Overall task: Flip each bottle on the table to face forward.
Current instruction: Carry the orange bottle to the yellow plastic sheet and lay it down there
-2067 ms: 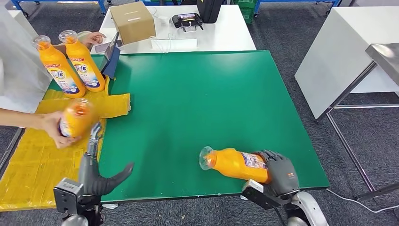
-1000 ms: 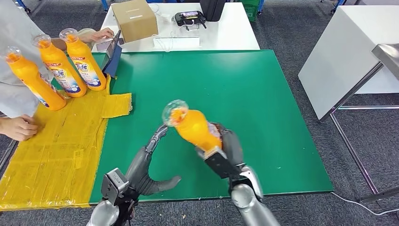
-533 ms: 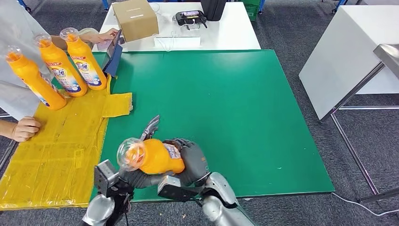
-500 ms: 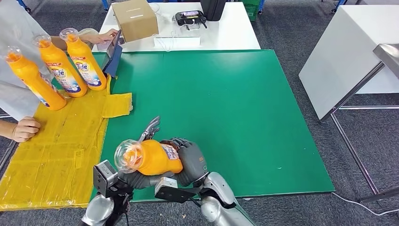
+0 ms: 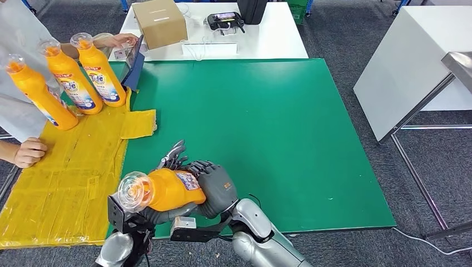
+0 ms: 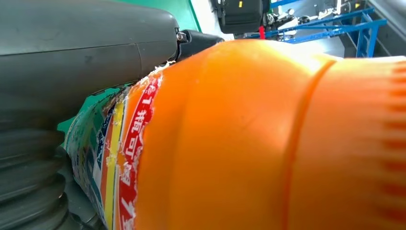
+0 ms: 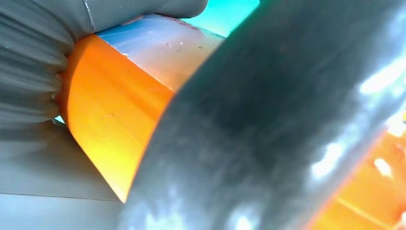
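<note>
An orange bottle [image 5: 164, 189] with a clear cap lies sideways well above the green mat's [image 5: 267, 117] near left corner, cap toward the yellow mat. My right hand [image 5: 214, 186] grips its base end. My left hand [image 5: 170, 167] cradles it from the other side, fingers behind the body and thumb underneath. In the left wrist view the bottle's orange body and torn label [image 6: 249, 143] press against the grey thumb [image 6: 72, 52]. The right wrist view has the bottle's base [image 7: 110, 110] close up. Three more orange bottles [image 5: 69, 78] stand upright at the far left.
A yellow mat [image 5: 61, 178] covers the table's left side. A person's fist [image 5: 28, 151] rests on it and another hand [image 5: 114, 40] is behind the bottles. A cardboard box [image 5: 158, 22] and a white table [image 5: 406, 61] lie beyond.
My right hand has lifted the bottle from the near right, swung it across and brought it into my left hand. Over the last half second both moved slightly nearer and to the left. The person stood a third bottle upright.
</note>
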